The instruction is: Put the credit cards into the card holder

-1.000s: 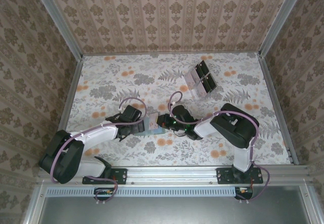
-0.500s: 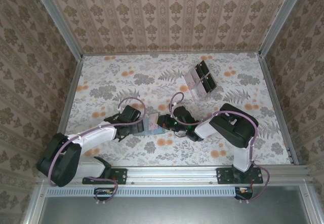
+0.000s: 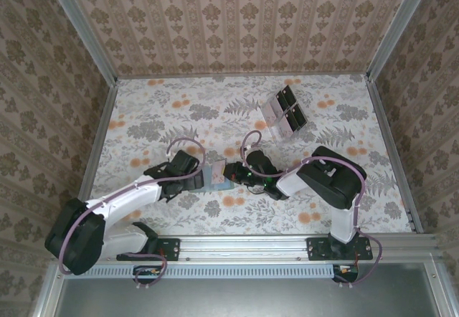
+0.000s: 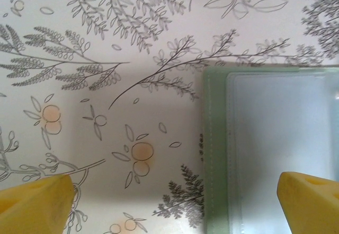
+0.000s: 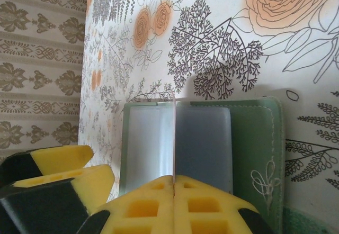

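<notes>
The card holder [image 3: 215, 177] lies open on the flowered table between both grippers. It is dull green with pale clear pockets [image 5: 254, 138]. My right gripper [image 5: 174, 178] is shut on a thin pale credit card [image 5: 174, 138], which I see edge-on. The card stands upright over the holder's middle, and its far edge reaches the holder's far rim. From the top, the right gripper [image 3: 231, 173] is at the holder's right side. My left gripper [image 4: 172, 202] is open and low, its right finger over the holder's pocket [image 4: 275, 138], its left finger over bare table. The top view shows the left gripper [image 3: 197, 177] at the holder's left edge.
A clear rack [image 3: 283, 114] with dark squares and pale pinkish pieces stands at the back right. Papered walls with metal rails [image 3: 100, 138] enclose the table on three sides. The left gripper's yellow fingers [image 5: 58, 162] sit close beside the right gripper.
The left arm's lower links have swung out to the left while its gripper stayed at the holder. The right gripper and card have barely moved.
</notes>
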Controlling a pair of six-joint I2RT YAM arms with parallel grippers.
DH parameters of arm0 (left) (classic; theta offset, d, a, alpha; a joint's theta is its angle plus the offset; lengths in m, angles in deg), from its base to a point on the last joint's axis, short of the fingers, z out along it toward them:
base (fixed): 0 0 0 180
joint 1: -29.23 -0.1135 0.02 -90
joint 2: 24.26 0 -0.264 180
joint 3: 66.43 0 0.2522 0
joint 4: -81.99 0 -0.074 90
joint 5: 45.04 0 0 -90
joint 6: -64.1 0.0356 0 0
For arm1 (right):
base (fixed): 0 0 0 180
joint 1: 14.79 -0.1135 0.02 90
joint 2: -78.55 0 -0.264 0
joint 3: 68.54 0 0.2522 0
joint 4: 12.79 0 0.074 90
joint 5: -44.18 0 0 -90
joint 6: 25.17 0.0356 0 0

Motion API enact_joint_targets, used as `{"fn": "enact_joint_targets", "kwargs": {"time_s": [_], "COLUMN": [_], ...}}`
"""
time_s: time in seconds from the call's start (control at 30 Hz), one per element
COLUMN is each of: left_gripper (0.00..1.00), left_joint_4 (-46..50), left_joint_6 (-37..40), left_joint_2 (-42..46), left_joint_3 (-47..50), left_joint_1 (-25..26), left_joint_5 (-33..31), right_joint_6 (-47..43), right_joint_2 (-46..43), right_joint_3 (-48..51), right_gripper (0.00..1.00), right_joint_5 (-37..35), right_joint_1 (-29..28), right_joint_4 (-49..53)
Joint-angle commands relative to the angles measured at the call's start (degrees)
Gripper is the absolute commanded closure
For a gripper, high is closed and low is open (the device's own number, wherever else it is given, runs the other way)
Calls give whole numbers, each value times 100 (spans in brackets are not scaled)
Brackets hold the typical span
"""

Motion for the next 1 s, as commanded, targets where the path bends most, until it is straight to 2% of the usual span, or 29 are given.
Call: {"fn": "enact_joint_targets", "kwargs": {"time_s": [0.0, 0.47, 0.97], "left_gripper": [0, 0, 0], "left_joint_4": [275, 122, 122], "left_joint_6": [-286, -470, -490], "left_joint_2": [-95, -430, -437], "left_joint_3": [157, 283, 279], "left_joint_1": [26, 24, 34], "left_joint_5": [-325, -376, -376], "right_joint_6": [-31, -68, 113], "right_joint_2": [-222, -259, 179], "right_joint_3": [64, -17, -25], "right_gripper": [100, 100, 100], "right_joint_5": [95, 195, 217], "right_joint_1": [53, 70, 72], "right_joint_4": [-11, -25, -675]}}
